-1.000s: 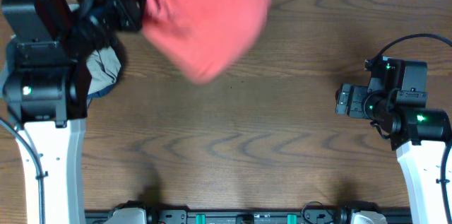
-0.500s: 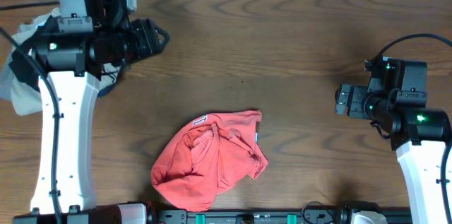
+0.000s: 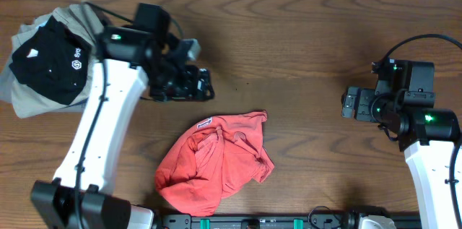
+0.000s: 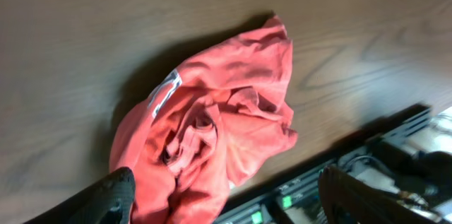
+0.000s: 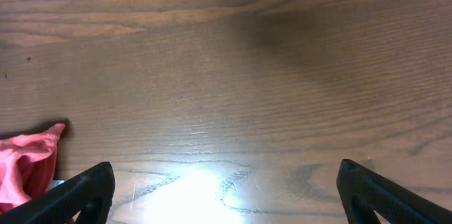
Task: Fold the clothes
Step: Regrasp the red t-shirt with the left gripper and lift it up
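Over the wood table (image 3: 303, 41) my left gripper (image 3: 201, 84) and right gripper (image 3: 350, 104) spread wide, and white letters on the crumpled red T-shirt (image 3: 216, 175) can't be read.

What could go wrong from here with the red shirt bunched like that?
1. The coral-red T-shirt is a crumpled heap near the table's front edge; a pull that way could slide it off.
2. Its layers overlap, so the open left gripper might pinch several at once.
3. The black shirt on the khaki-grey garment sits beside the left arm; a sweep could disturb it.
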